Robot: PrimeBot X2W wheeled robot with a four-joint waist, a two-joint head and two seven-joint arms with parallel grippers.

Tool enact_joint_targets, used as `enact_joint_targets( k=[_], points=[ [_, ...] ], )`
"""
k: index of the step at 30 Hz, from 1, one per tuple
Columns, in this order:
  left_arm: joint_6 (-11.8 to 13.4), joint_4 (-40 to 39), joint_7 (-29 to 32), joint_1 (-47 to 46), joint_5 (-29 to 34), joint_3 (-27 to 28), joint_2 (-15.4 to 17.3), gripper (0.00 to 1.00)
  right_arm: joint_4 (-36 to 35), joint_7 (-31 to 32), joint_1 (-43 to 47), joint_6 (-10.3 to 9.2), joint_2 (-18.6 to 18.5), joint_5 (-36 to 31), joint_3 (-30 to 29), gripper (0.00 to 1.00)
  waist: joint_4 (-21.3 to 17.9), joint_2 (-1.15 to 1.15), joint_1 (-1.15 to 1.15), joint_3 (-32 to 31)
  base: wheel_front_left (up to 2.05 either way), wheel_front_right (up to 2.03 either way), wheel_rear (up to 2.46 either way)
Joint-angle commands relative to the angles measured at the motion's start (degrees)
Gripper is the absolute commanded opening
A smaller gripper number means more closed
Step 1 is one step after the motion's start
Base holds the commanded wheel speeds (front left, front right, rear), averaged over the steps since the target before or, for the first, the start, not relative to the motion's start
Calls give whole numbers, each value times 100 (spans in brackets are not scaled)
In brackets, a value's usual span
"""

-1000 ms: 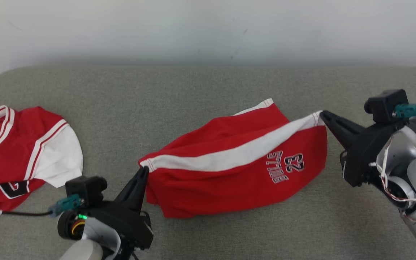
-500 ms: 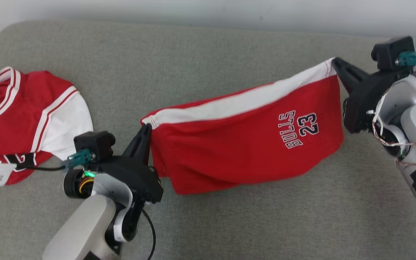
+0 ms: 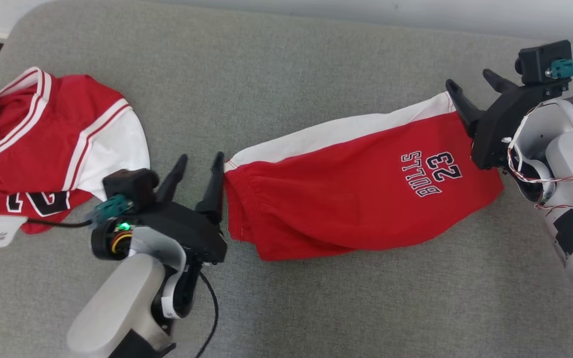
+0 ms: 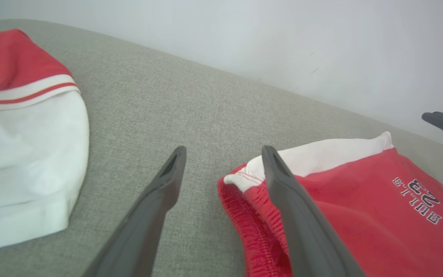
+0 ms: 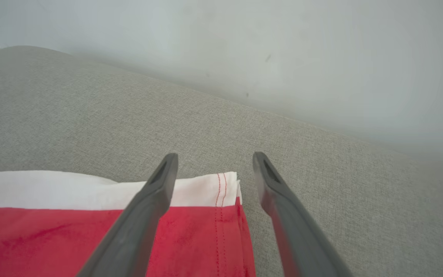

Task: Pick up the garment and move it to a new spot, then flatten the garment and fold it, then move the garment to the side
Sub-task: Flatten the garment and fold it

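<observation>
Having just let go of the red shorts (image 3: 356, 199), the left gripper (image 3: 200, 158) is standing spread against their waistband end, the right gripper (image 3: 468, 78) spread over their hem corner, both empty.

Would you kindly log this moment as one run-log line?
left gripper: open; right gripper: open; red Bulls shorts: lying on grey cushion, unheld; next: flatten

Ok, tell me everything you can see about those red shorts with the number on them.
The red shorts look like soft jersey cloth, with a white stripe along the far edge, a gathered elastic waistband at the left end and BULLS 23 printed sideways near the right hem. They lie spread sideways, rumpled, on the grey cushion. The left gripper stands open at the waistband corner and the right gripper open over the hem corner; neither grips them.
</observation>
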Motion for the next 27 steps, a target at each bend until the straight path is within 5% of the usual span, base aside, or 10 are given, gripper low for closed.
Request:
enact_joint_targets(
  k=[1,13,27],
  points=[
    [9,-26,-166,145,18,91,75,100,93,65,2,-12,-12,83,-72,100,-31,-1,-1,-176,0,0,0],
    [-110,-950,-965,1298,273,369,550,100,806,1535,581,-11,76,597,-765,100,-1,-1,-1,-909,0,0,0],
    [-232,-1838,-1020,2606,727,328,885,100,1405,1801,606,-11,296,-87,-1727,100,362,-1,-1,-696,0,0,0]
  ],
)
